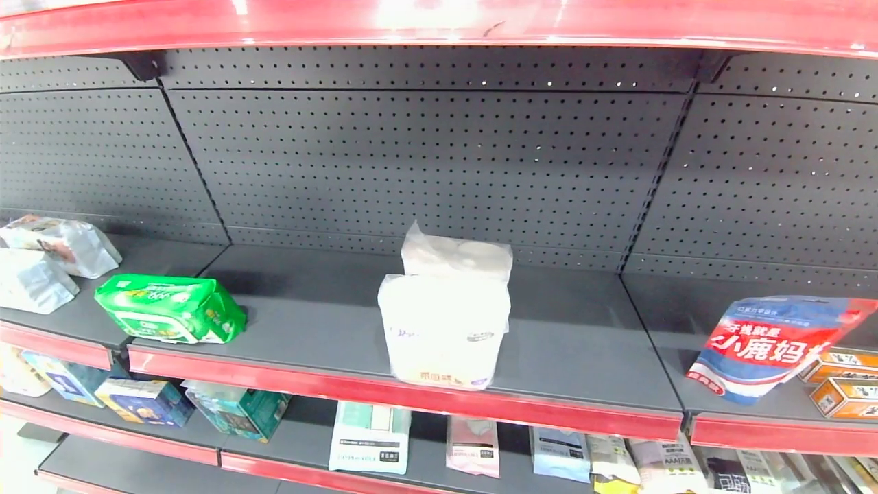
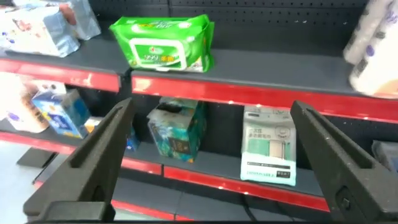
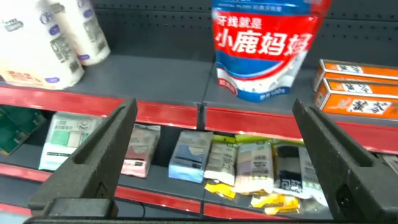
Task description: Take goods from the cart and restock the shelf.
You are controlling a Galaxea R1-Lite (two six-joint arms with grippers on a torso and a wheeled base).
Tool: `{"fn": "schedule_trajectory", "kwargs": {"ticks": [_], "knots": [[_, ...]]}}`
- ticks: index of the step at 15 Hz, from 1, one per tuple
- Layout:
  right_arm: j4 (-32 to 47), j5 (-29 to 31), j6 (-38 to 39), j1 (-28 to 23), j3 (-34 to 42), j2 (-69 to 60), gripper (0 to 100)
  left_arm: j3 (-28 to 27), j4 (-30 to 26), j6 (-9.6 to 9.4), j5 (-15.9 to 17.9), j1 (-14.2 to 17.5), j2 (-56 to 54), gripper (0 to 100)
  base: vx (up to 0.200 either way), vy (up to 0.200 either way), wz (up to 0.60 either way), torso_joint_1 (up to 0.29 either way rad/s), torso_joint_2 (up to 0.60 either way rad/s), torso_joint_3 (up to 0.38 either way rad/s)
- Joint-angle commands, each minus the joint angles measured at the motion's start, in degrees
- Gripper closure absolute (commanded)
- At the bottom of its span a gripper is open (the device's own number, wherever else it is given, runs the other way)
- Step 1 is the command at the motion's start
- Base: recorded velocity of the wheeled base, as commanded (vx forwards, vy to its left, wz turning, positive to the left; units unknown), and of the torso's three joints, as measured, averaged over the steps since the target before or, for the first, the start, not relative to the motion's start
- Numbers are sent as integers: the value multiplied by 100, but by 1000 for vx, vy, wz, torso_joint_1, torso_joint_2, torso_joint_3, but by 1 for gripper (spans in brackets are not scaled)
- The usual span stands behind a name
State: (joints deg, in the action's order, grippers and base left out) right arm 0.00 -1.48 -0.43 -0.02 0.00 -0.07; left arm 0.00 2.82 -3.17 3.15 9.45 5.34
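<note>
Though plastic-wrapped, blocky tissue pack

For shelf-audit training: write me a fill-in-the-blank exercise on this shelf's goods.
The wet-wipes pack is coloured ___.
The front toilet-paper pack stands ___ the wet-wipes pack and the blue-red pouch.
The boxes beside the pouch are coloured ___.
Missing words: green; between; orange.

Shop aisle, red-edged shelf, pegboard backing, packaged goods
</note>
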Motion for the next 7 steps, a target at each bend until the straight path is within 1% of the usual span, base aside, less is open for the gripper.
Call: {"fn": "schedule_trajectory", "kwargs": {"ticks": [1,5,7], "knots": [[9,-2,-1,2,0,7,0,0,8,9,-7,4,37,0,0,0,0,0,0,0],[9,-2,-10,2,0,7,0,0,8,-17,-121,4,37,0,0,0,0,0,0,0],[9,68,-45,2,0,7,0,0,8,-26,-121,4,29,0,0,0,0,0,0,0]]}}
